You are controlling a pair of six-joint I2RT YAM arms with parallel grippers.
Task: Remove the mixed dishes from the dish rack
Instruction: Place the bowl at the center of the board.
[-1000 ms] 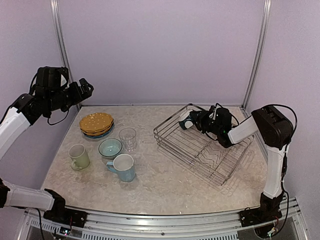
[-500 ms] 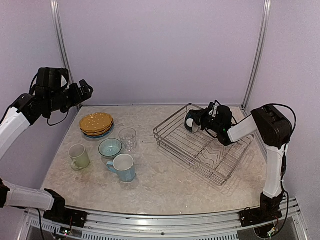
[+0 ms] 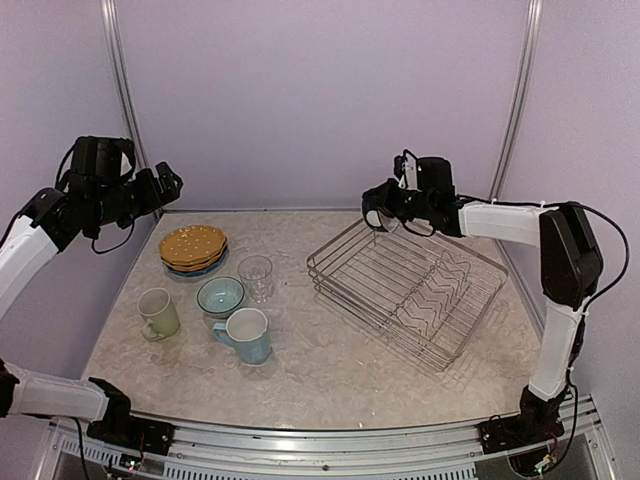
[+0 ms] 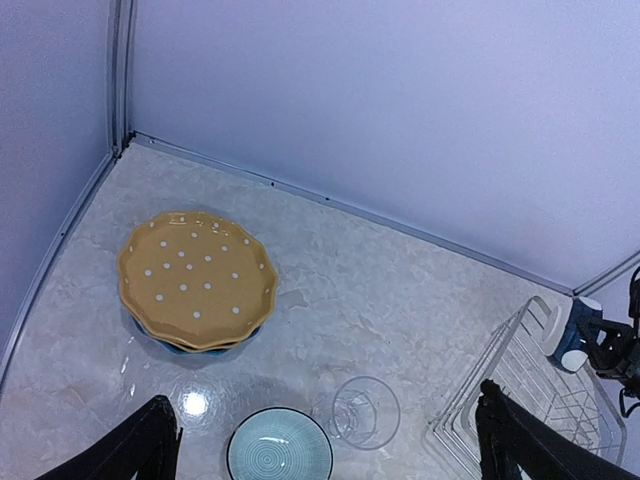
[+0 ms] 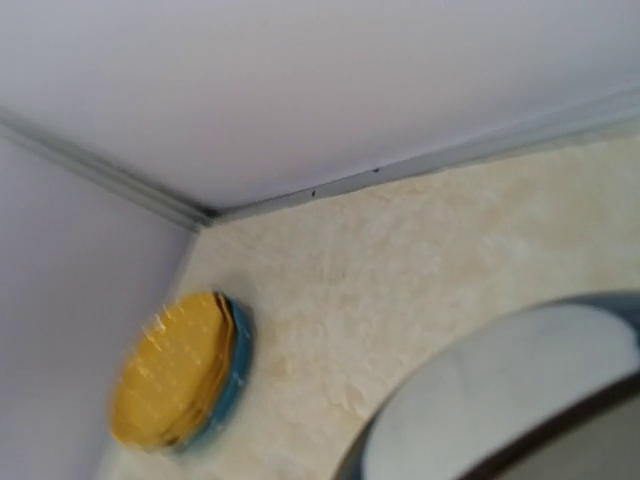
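The dark-blue white-lined bowl (image 3: 374,213) hangs in the air over the far left corner of the dish rack (image 3: 410,290), with my right gripper (image 3: 388,205) shut on its rim. The right wrist view shows its white inside (image 5: 520,400) close up; my fingers are hidden there. The silver wire rack (image 4: 545,400) holds no other dishes. My left gripper (image 3: 165,185) is open, high at the left above the table. Its dark fingers (image 4: 150,450) frame the teal bowl (image 4: 279,447) and clear glass (image 4: 366,412).
Standing on the table at the left are the yellow plates (image 3: 192,245) on a blue plate (image 4: 190,347), a pale green mug (image 3: 158,313), the teal bowl (image 3: 220,296), the glass (image 3: 255,277) and a light blue mug (image 3: 246,335). Walls close the back and sides.
My right gripper has shut on the dark-blue bowl and lifted it up and back out of the rack. The left arm has stayed in place.
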